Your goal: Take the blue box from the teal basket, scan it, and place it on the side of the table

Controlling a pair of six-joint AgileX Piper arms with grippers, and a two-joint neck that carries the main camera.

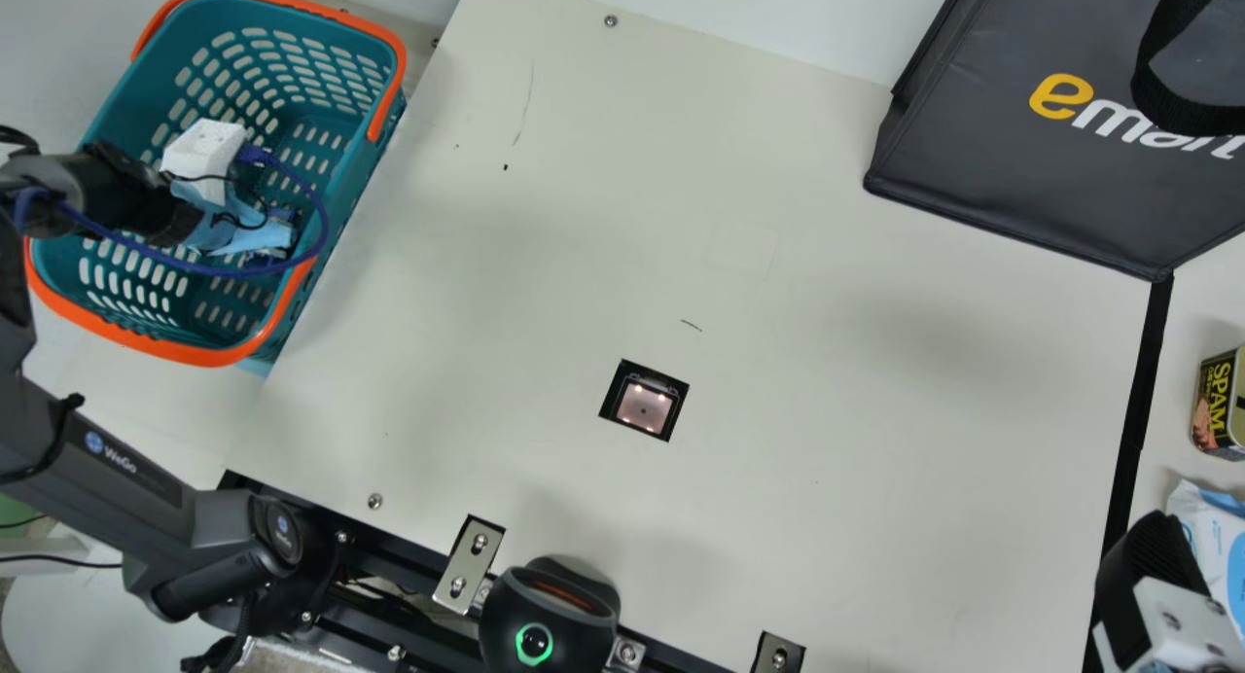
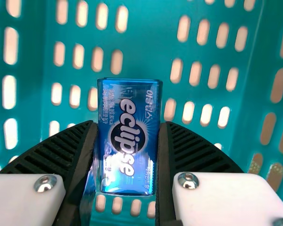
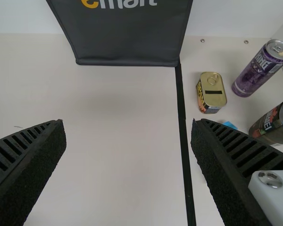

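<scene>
In the main view, the left pincer (image 1: 202,158) dips into a teal plastic basket (image 1: 200,354) with slotted walls and orange trim, beside the smooth cream table (image 1: 827,362); a lit square window (image 1: 644,403) sits in a black-edged opening in the tabletop. In the left wrist view, the blue box (image 2: 128,141) is a glossy, metallic-looking oblong with softly rounded corners, white lettering and a pale starburst round a black disc. It lies inside the basket's space, between the left pincer's black ribbed fingers (image 2: 186,146), which are clamped on its two long sides. Its printed face is towards the camera, against teal plastic pierced by rounded slots. In the right wrist view, the right pincer (image 1: 1153,566) has its rough-edged ribbed fingers wide apart, near a dark-grey fabric bag (image 3: 127,40) and a rounded rectangular tin (image 3: 211,92).
</scene>
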